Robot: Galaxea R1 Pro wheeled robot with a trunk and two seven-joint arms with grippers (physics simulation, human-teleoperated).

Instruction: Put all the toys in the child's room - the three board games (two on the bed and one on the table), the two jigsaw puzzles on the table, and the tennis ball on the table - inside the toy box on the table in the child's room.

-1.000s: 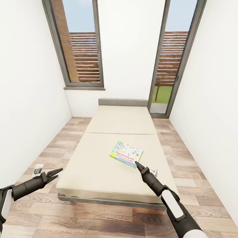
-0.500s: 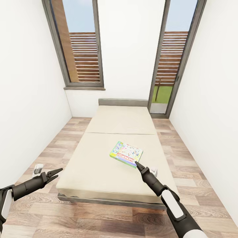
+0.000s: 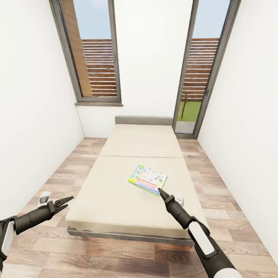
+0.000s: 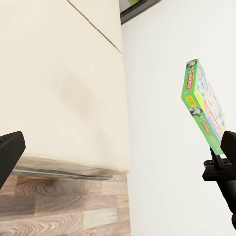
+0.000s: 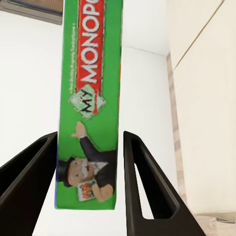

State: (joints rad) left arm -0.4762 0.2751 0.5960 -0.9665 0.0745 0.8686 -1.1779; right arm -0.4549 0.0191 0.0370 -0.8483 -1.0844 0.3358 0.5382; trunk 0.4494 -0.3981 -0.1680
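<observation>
Above the bed the right gripper holds a flat board game; its green side reads "MY MONOPOLY". Its long side slants above the mattress. The right gripper is raised, fingers apart around the game's near edge. The left gripper hangs beside the bed, open.

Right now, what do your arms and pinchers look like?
Both arms are dark grey tubes with smooth white shells nearer my body. Each ends in a black gripper: the left gripper has two thin pointed fingers, and the right gripper tapers the same way. Up close its fingers are flat black wedges. No cables or markings show.
</observation>
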